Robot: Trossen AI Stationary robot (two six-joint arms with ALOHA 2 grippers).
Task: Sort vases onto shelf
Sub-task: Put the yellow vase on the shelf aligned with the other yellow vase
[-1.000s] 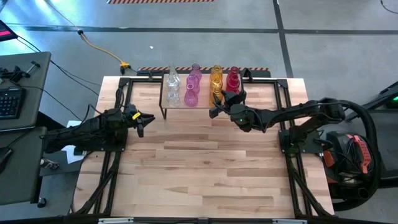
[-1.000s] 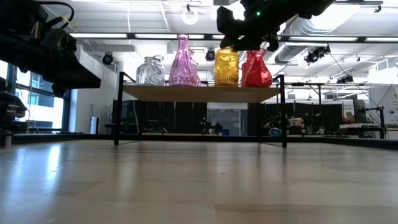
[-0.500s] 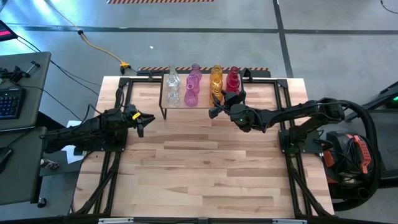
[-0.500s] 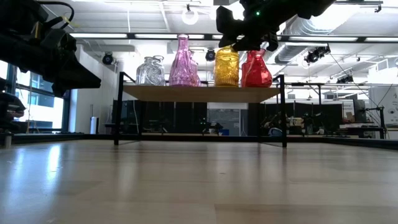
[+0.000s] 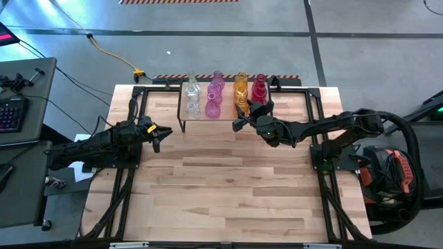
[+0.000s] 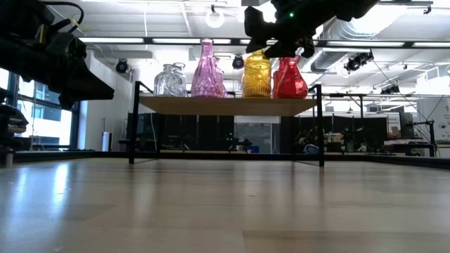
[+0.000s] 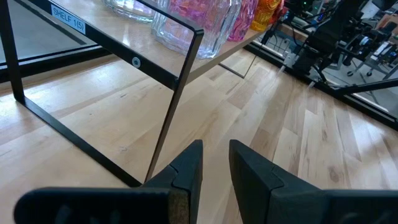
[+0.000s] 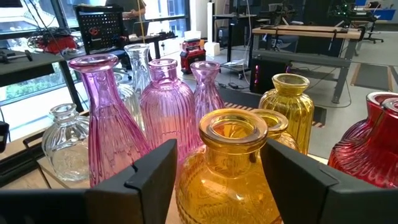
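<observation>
The shelf (image 6: 225, 105) stands at the table's far edge on black wire legs. On it stand clear vases (image 5: 192, 97), pink vases (image 5: 214, 97), amber vases (image 5: 240, 86) and red vases (image 5: 259, 88), each upright on its base. My right gripper (image 8: 221, 168) is open at the shelf's near edge. Its fingers stand on either side of the nearest amber vase (image 8: 233, 180), at neck height, and I see no hold on it. My left gripper (image 7: 216, 162) hovers at the table's left, its fingers a narrow gap apart with nothing between them.
The shelf's black wire frame (image 7: 180, 81) stands right in front of my left gripper. Bare wooden tabletop (image 5: 221, 187) stretches from the shelf to the near edge. Black frame rails (image 5: 135, 97) run along the table's sides.
</observation>
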